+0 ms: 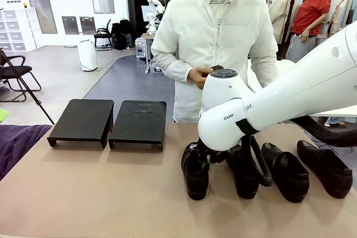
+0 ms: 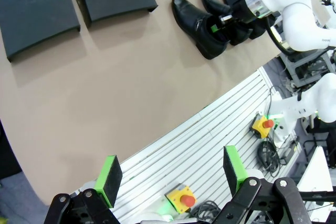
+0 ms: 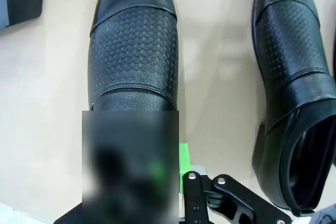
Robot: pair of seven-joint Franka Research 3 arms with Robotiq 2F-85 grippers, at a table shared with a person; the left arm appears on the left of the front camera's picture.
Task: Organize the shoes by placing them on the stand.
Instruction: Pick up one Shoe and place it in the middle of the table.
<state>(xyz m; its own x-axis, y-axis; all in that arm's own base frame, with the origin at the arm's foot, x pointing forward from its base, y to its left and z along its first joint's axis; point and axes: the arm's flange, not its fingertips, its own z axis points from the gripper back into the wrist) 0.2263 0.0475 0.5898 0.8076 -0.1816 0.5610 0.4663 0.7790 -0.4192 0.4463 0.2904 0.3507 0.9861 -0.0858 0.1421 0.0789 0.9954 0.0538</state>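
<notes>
Right tool (image 1: 202, 163) seemingly inside leftmost shoe (image 1: 195, 187), stand (image 1: 83, 119) apart

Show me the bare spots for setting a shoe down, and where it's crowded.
Both platforms of the stand are bare, and so is the table in front of them, up to the leftmost shoe. Crowded: the right side, four shoes in a row, the right gripper at the leftmost.

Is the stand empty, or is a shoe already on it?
Empty. Both platforms of the stand are bare in the front view; all four shoes sit on the table to its right.
</notes>
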